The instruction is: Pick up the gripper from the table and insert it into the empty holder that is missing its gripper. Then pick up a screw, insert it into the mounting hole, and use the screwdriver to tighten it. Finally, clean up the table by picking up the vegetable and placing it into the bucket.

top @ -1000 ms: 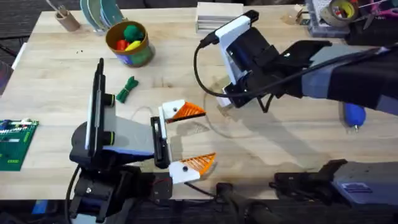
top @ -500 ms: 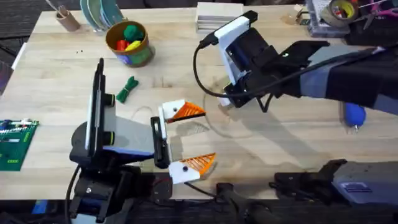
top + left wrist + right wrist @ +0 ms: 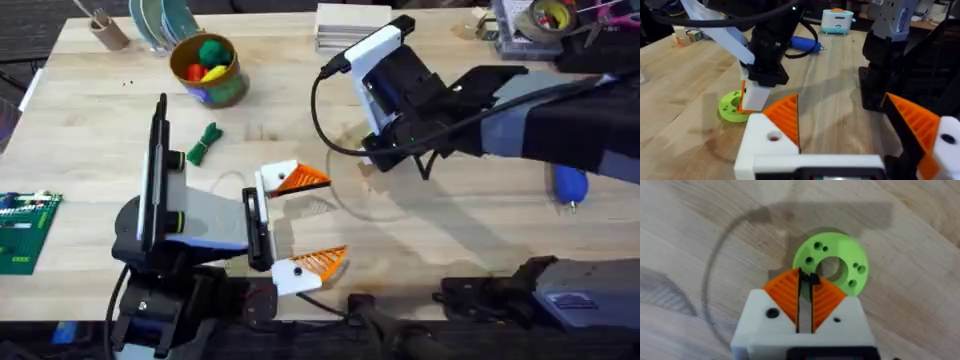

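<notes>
Overhead view is showing the wooden worktop (image 3: pixel 450 235) as the largest thing, and both arms are working over it. The right arm is reaching across from the right side, and the right gripper (image 3: pixel 372 160) is pointing down near the middle of the worktop. In the right wrist view its jaws are clenched together, the two orange pads (image 3: pixel 826 297) almost touching, with a small dark thing pinched at their tips, too small to name. The tips are standing just at the edge of a bright-green disc (image 3: pixel 832 266) with holes, which is lying flat on the wood.

The left gripper (image 3: pixel 312 222) is resting low in front of the left arm's base, and its jaws are released, standing wide apart; both white blocks are carrying orange ribbed tips (image 3: pixel 786 116).

The bucket (image 3: pixel 208 68) is standing at the far left part of the worktop, with coloured toys inside it. The vegetable (image 3: pixel 205 144) is lying on the wood between the bucket and the left arm, apart from both. The screwdriver (image 3: pixel 570 186) is lying near the right edge, partly under the right arm. A green circuit board (image 3: pixel 22 230) is lying at the left edge.
</notes>
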Available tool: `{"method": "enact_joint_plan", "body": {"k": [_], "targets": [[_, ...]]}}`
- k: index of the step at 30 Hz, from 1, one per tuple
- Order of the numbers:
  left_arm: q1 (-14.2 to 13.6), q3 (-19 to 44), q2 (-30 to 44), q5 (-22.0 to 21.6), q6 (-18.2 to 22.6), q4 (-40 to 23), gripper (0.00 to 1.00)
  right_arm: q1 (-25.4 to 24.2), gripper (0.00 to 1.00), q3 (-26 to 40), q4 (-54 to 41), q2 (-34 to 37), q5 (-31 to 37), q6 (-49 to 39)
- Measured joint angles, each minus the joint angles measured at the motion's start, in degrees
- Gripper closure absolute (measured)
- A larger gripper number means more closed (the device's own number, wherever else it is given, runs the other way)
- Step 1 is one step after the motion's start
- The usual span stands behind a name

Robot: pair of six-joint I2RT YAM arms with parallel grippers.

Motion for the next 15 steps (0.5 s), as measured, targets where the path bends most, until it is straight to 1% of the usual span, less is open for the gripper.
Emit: {"method": "enact_joint_plan", "body": {"k": [2,7,13,15], "targets": [[0.0,0.0,0.0,0.0,0.0,0.0,0.007,0.0,0.866,0.0,0.0,0.0,0.1,0.0],[0.0,0.0,0.0,0.0,0.0,0.0,0.008,0.0,0.906,0.1,0.0,0.0,0.3,0.0],[0.0,0.0,0.0,0.0,0.0,0.0,0.008,0.0,0.984,0.3,-0.3,0.0,0.4,0.0],[0.0,0.0,0.0,0.0,0.0,0.0,0.008,0.0,0.986,0.3,-0.5,0.0,0.4,0.0]]}}
